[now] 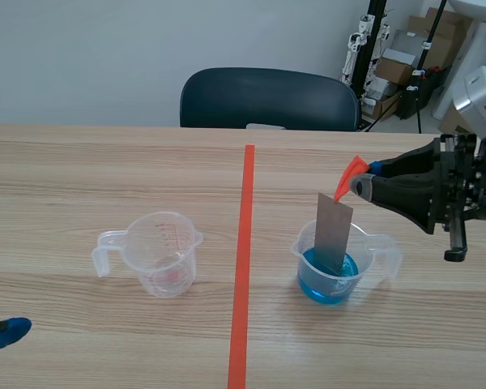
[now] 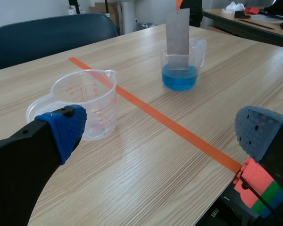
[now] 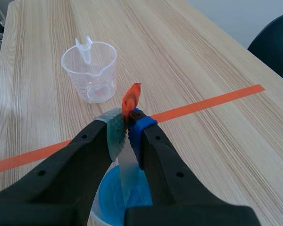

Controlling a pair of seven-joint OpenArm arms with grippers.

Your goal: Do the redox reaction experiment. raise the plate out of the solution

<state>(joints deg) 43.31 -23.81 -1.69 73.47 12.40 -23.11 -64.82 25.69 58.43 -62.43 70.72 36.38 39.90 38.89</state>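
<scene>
A thin grey metal plate (image 1: 333,231) with an orange tab (image 1: 352,173) at its top stands tilted in a clear measuring cup of blue solution (image 1: 329,275), right of the tape line. Its lower edge is still inside the cup. My right gripper (image 1: 358,185) comes in from the right and is shut on the plate's top by the tab. From the right wrist, the plate (image 3: 128,172) runs down from my right gripper (image 3: 129,127) into the blue solution (image 3: 114,197). My left gripper (image 2: 160,136) stands open low at the near left, with only a blue fingertip (image 1: 6,331) showing in the scene view.
An empty clear measuring cup (image 1: 159,253) with red markings stands left of the orange tape line (image 1: 243,267), just ahead of my left gripper's finger (image 2: 63,127). A dark chair (image 1: 267,99) stands behind the far table edge. Boxes and stands fill the back right corner.
</scene>
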